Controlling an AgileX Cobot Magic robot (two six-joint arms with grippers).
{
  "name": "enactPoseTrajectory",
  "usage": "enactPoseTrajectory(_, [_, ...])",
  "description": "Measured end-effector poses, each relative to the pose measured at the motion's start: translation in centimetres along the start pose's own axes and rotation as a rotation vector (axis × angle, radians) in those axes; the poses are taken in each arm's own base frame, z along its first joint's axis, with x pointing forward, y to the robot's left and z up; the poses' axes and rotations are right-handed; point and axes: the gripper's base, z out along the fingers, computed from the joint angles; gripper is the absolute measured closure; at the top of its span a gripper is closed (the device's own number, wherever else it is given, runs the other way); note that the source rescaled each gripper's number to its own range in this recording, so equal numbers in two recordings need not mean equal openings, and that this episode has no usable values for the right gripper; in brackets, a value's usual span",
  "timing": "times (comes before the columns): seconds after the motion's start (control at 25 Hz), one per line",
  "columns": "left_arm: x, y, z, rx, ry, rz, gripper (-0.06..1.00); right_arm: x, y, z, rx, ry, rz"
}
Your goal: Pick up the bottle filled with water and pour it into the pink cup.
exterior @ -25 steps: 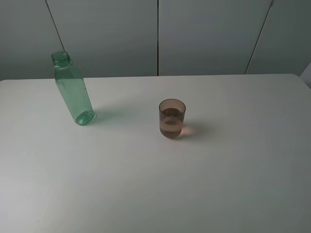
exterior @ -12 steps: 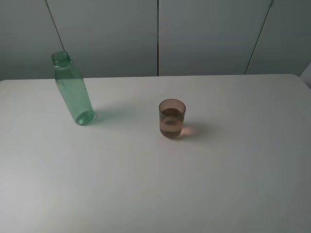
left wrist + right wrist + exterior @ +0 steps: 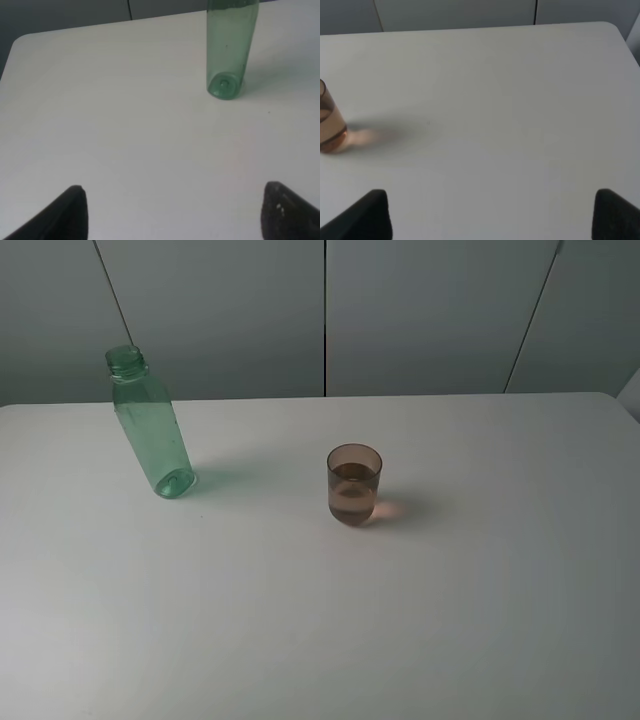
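nothing is shifting since before: the bottle (image 3: 150, 428) is standing far left, the pink cup (image 3: 354, 485) mid-table (image 3: 480, 570), both grippers (image 3: 172, 212) (image 3: 492, 212) gaping wide, holding nothing.

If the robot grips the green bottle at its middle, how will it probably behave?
The bottle is tall on a narrow base, so a sideways nudge would probably tip it. Its thin clear plastic wall may flex under a firm squeeze. It has no cap, so any water left inside could spill when tilted; how much it holds is unclear.
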Motion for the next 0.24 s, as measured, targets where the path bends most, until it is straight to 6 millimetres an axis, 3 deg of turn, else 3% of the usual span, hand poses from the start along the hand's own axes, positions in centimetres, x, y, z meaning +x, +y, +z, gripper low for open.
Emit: enactPoseTrajectory(0.24, [0.03,0.00,-0.05,0.000,-0.004,0.000,0.36,0.00,0.00,0.00,0.000,0.000,0.000])
